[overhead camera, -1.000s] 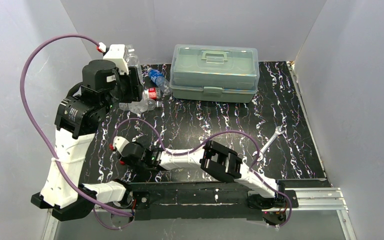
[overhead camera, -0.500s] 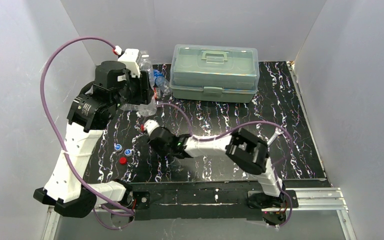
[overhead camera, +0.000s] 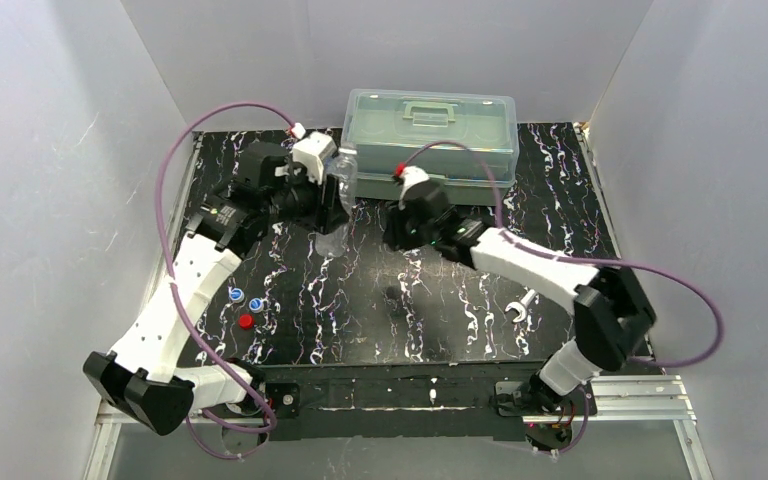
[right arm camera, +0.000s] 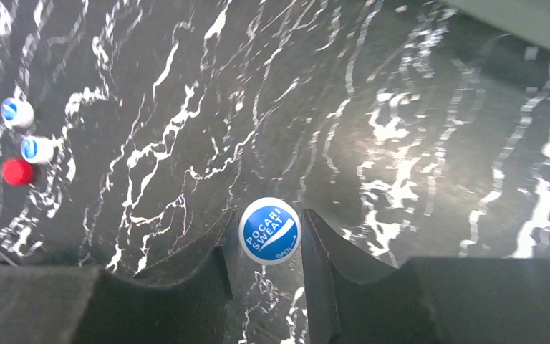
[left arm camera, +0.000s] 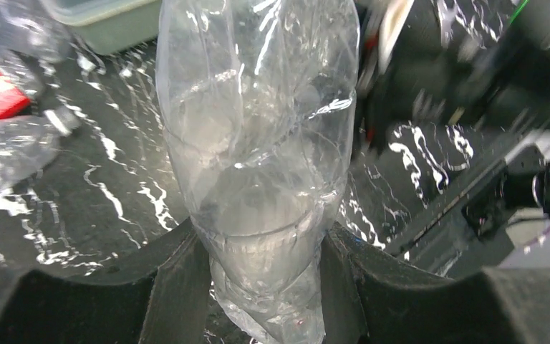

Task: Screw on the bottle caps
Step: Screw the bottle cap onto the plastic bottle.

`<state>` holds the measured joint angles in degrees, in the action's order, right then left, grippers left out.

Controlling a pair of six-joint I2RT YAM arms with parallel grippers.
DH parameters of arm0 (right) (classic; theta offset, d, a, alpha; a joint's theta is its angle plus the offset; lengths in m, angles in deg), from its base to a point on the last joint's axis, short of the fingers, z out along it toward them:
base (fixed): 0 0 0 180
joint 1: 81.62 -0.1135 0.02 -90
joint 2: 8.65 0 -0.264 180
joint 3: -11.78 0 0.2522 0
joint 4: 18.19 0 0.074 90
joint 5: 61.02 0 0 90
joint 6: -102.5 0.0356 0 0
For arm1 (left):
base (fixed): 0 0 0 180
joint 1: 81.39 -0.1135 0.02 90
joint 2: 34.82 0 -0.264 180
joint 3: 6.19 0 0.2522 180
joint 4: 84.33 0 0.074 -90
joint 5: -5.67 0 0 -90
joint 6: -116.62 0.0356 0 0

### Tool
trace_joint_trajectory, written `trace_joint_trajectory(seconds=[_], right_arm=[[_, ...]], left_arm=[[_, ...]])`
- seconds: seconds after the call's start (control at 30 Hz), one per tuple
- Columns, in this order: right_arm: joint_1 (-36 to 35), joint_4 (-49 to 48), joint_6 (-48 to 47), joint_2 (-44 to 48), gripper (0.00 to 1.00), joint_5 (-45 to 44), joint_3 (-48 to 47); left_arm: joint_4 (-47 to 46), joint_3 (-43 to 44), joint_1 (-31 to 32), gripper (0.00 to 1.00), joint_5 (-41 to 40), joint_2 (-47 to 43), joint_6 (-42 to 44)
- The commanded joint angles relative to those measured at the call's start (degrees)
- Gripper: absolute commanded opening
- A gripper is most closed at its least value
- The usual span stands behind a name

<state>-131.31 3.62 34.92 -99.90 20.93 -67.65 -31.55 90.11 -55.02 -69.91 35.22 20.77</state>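
Cross-threading risk: right gripper (right arm camera: 268,221) pinches blue-white cap (right arm camera: 270,231) by its edges, and left gripper (left arm camera: 265,269) clamps plain bottle (left arm camera: 258,143) aloft near box (overhead camera: 430,130). Soft bottle may crumple, cap may tilt/drop.

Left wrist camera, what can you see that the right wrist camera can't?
Only the left wrist view shows the clear bottle squeezed between the left fingers, with a red-labelled bottle lying nearby. Only the right wrist view shows a blue-and-white cap pinched in the right fingers, plus loose ones: a red cap and two blue caps. Both show the black marbled table.
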Motion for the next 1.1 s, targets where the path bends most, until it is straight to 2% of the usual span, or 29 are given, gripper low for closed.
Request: trace_joint_trajectory(seconds=[0.0, 0.17, 0.3, 0.43, 0.57, 0.77, 1.07], right_arm=[[7.8, 5.6, 3.6, 8.6, 0.26, 9.6, -0.7], [17.4, 9.9, 5.4, 14.4, 0.27, 19.9, -5.0], [23.0, 8.7, 8.7, 17.4, 0.30, 29.7, -9.4], [24.2, -1.7, 19.3, 16.9, 0.32, 46.1, -14.4], [24.1, -10.5, 26.2, 14.6, 0.34, 53.3, -13.1], [21.2, -5.4, 21.4, 13.5, 0.35, 50.9, -13.1], [18.9, -2.6, 18.8, 12.1, 0.35, 49.7, -14.1]], left_arm=[[-7.3, -6.4, 0.8, 0.16, 11.6, -1.8, 6.4], [-12.6, -13.7, 2.0, 0.14, 18.7, -3.3, 12.9], [-18.2, -19.8, 2.9, 0.13, 22.0, -5.3, 17.2], [-25.6, -27.5, 3.6, 0.08, 21.7, -9.0, 20.5], [-29.7, -29.0, 3.8, 0.06, 21.7, -10.2, 20.2], [-30.4, -28.5, 3.8, 0.03, 22.3, -10.3, 20.6], [-31.0, -28.8, 3.8, 0.00, 22.9, -10.1, 20.5]])
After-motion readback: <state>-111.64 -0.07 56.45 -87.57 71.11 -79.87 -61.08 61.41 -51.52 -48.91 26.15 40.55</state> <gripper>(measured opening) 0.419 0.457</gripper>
